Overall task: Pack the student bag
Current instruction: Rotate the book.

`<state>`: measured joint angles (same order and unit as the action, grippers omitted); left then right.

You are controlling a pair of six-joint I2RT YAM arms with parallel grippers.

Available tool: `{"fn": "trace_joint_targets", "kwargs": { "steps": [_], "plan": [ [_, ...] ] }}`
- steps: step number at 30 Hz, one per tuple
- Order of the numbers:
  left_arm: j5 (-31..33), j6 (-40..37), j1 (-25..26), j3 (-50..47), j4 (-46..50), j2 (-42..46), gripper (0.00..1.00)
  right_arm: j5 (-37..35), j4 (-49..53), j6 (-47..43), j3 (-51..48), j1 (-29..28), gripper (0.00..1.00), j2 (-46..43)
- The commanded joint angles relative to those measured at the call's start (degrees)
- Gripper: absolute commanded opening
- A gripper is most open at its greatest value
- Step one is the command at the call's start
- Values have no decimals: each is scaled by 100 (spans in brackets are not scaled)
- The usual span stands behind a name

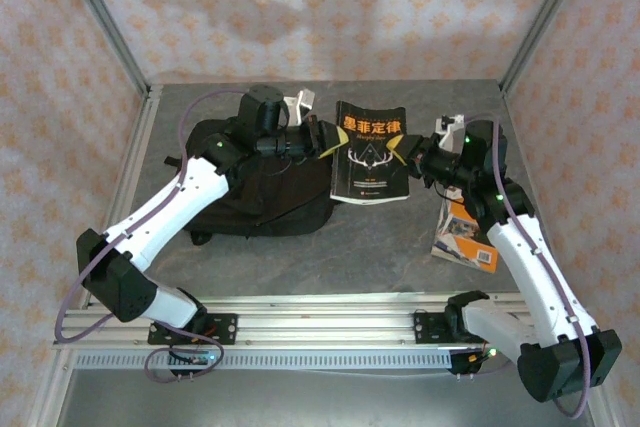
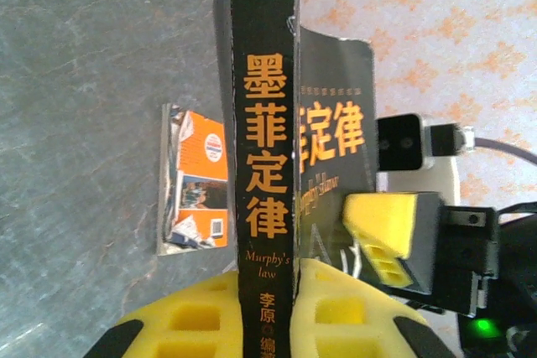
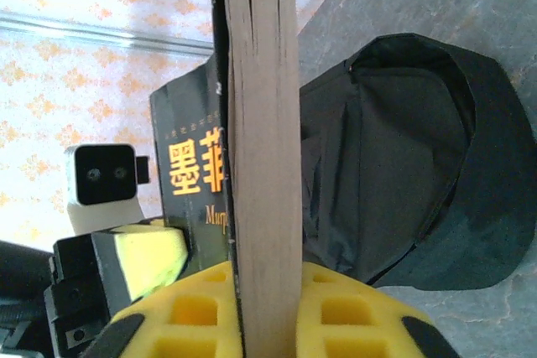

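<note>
- Your left pincer (image 1: 325,137) is clamped narrow on a black book (image 1: 370,152), its yellow pads pressed against both sides of the spine.
- Your right pincer (image 1: 405,155) grips the same book on the opposite edge, and its pads squeeze the block of pale, ridged pages.
- The book hangs between the two pincers with the cover facing up. The cover is glossy black with orange characters, and the corners look slightly worn.
- The pads on both pincers are blocky yellow foam with square hollows, set in black housings.
- The bag (image 1: 270,202) is soft black fabric, slumped and creased, with a rounded outline. It lies flat on the table (image 1: 330,257).
- From your left pincer, the bag sits just behind and beneath, under the wrist and forearm of that arm.
- From your right pincer, the bag lies straight ahead past the book's far edge and lower down. In the right wrist view you see a curved rim around a darker hollow.
- I can't tell whether the book touches the bag.
- An orange book (image 1: 465,237), thin and shiny, lies flat on the table behind your right pincer, beside that arm and well apart from the bag.
- The table is grey and mottled like stone.
</note>
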<state>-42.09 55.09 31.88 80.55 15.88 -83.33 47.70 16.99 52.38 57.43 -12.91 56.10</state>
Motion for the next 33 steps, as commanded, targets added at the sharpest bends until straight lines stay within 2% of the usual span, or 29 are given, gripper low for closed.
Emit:
{"fn": "trace_joint_targets", "kwargs": {
  "steps": [1,6,11,14,16,21,22,23,24,26,29,31,33],
  "plan": [
    [-468,493,117,-40,-1033,-19,16,150,-162,-148,137,-42,4,-143],
    [-615,746,117,-195,-1448,-43,22,160,-167,-175,135,-42,0,-143],
    [-772,932,119,-268,-1684,-156,36,196,-248,-120,110,-43,0,-128],
    [-805,938,113,-312,-1744,-192,36,183,-227,-142,119,-45,0,-125],
    [-850,997,107,-360,-1892,-192,29,148,-161,-187,141,-31,0,-127],
    [-788,924,34,-343,-1856,-150,2,-240,469,-547,296,-9,0,-134],
    [-732,903,12,-347,-1812,-128,0,-419,655,-657,354,-7,3,-134],
    [-633,883,-5,-340,-1762,-107,0,-669,1013,-805,445,-10,17,-119],
    [-505,868,-17,-332,-1710,-77,0,-964,1321,-954,547,-7,36,-108],
    [-169,861,-22,-329,-1641,-5,0,-1530,1793,-1110,643,-10,69,-135],
    [646,1196,-20,-445,-1698,166,0,-2413,2874,-1002,931,32,86,-32],
    [1283,1733,13,-717,-2207,315,0,-2125,2683,-661,872,35,98,-64],
    [1954,2112,117,-882,-2635,456,0,-1837,2122,-76,656,16,99,-249]
  ]
}}
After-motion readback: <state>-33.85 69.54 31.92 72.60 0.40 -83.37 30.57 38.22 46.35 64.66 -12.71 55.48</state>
